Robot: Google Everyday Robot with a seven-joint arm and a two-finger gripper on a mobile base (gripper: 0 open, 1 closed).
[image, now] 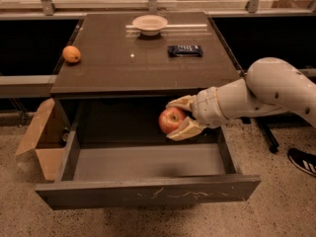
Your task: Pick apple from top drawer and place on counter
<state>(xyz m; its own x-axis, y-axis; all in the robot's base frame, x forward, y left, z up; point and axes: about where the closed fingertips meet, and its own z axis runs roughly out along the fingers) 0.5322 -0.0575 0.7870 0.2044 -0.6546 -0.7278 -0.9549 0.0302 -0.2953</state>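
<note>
Red apple (pixel 171 120) in jaws, near counter (pixel 128 68) edge

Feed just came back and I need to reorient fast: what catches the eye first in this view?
The gripper holds the red apple between its fingers, in the air over the open top drawer, just below the front edge of the counter. On the counter sit a small orange fruit at the left edge, a pale bowl at the back and a dark packet near it.
</note>
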